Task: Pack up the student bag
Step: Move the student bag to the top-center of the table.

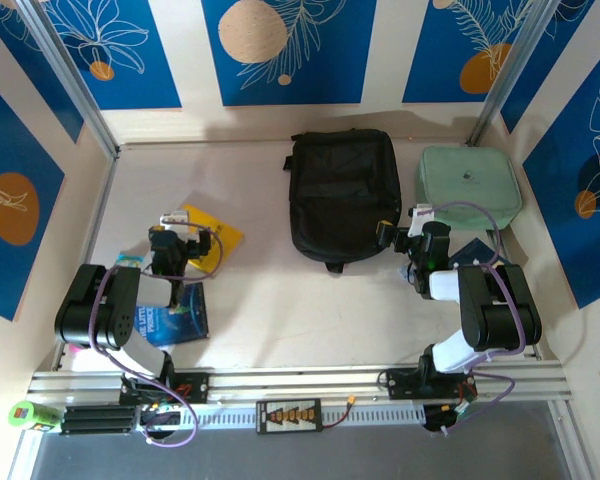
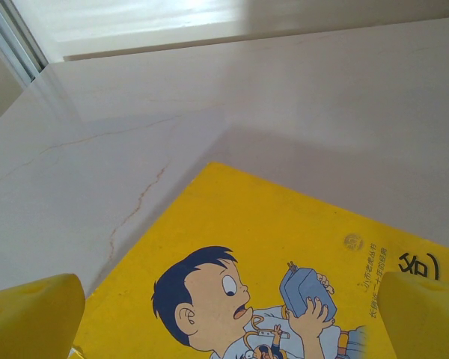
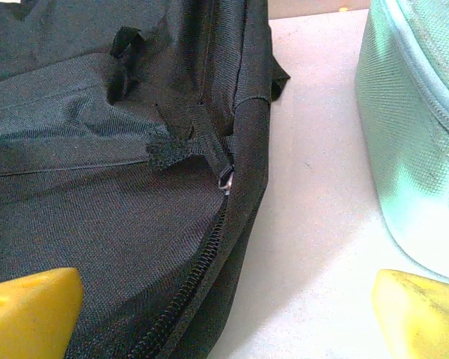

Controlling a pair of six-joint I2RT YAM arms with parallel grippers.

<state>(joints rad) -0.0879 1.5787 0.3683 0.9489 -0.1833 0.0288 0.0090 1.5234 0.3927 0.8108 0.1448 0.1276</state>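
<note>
- Student bag point(image 1: 343, 195) is lying flat at far-middle of the table point(image 1: 270, 300), front pocket up, looking zipped shut as far as I can tell. Mint zip case point(image 1: 468, 185) is sitting just beside it on the right, w/ a strip of bare table between.
- My R claw point(image 3: 224, 314) is gaping fully, gripping nothing. It's hovering low at the bag's near-right corner, one finger over the bag's side, the other over bare table.
- My L claw point(image 2: 224, 321) is also spread wide and empty, hanging over a yellow picture book point(image 2: 284, 247) at table's left.
- Handling, my guess: soft woven fabric, limp, prob. light while unpacked. It'll be sagging and bunching if pinched mid-panel. Not fragile, not slick.
- Where to grab: am eyeing the zip pull point(image 3: 223, 173) w/ its frayed black tab on the side seam. Small target, needing a narrow, square pinch.
- For steadying or lifting, the loop point(image 1: 334, 266) at the near end is looking like the firmer hold.
</note>
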